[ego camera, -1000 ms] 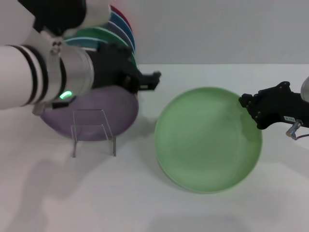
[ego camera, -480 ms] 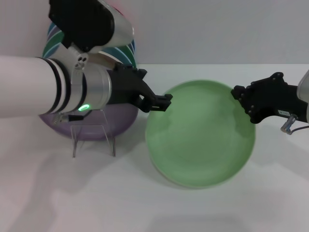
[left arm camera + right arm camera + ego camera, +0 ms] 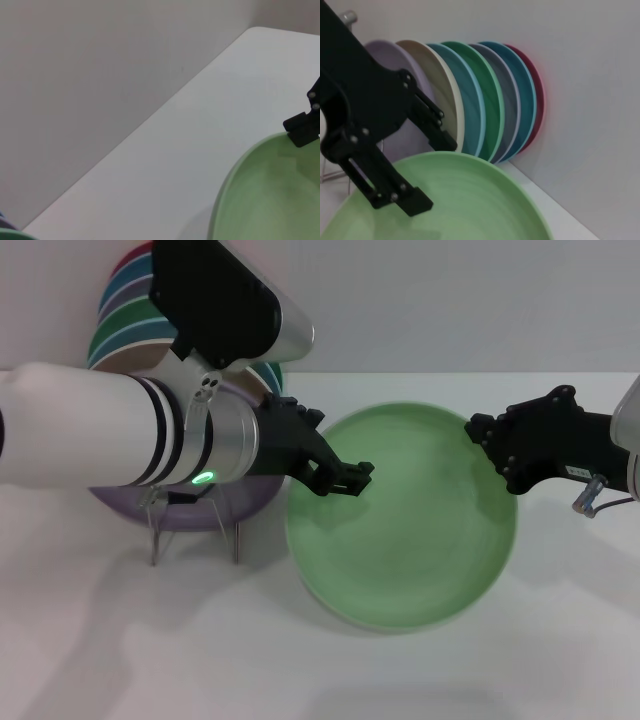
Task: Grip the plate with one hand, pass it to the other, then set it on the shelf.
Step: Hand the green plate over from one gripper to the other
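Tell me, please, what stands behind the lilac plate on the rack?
Behind the lilac plate stand a cream plate, then light blue, green, grey, teal and red ones. The left arm covers the lilac plate's upper and middle part.

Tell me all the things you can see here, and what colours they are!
Plate: one, pale mint green, middle of the table, gripped at its right rim.
Racked plates: seven standing on edge at the back left: lilac, cream, light blue, green, grey, teal, red.
Rack: one, clear wire, under the lilac plate.
Table: one, white.
Wall: pale grey, behind the table.
Right pincer: black, shut on the plate's right rim.
Left pincer: black, on a white and silver arm with a green light, at the plate's left rim.
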Robot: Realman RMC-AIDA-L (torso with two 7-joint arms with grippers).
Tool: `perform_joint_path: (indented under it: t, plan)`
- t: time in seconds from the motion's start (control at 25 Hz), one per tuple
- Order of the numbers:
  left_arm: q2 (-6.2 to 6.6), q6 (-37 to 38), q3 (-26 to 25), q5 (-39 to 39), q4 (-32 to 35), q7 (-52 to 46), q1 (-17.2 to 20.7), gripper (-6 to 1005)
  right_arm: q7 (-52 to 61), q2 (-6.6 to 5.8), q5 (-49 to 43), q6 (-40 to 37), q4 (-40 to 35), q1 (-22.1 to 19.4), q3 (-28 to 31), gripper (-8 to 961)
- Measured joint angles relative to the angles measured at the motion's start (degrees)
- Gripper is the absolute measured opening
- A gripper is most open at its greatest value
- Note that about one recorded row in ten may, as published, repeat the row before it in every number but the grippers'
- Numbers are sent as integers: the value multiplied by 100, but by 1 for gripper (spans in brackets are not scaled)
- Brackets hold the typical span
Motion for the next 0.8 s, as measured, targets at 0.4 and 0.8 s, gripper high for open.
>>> perform_joint_path:
  t: [0.4, 0.8]
  plan:
    - [6, 101, 3, 8, 121, 103, -39, 694, -4, -9, 15, 15, 97, -53, -83, 9]
    - [5, 144, 127, 157, 164, 223, -64, 401, -4, -10, 60, 26, 187, -110, -135, 10]
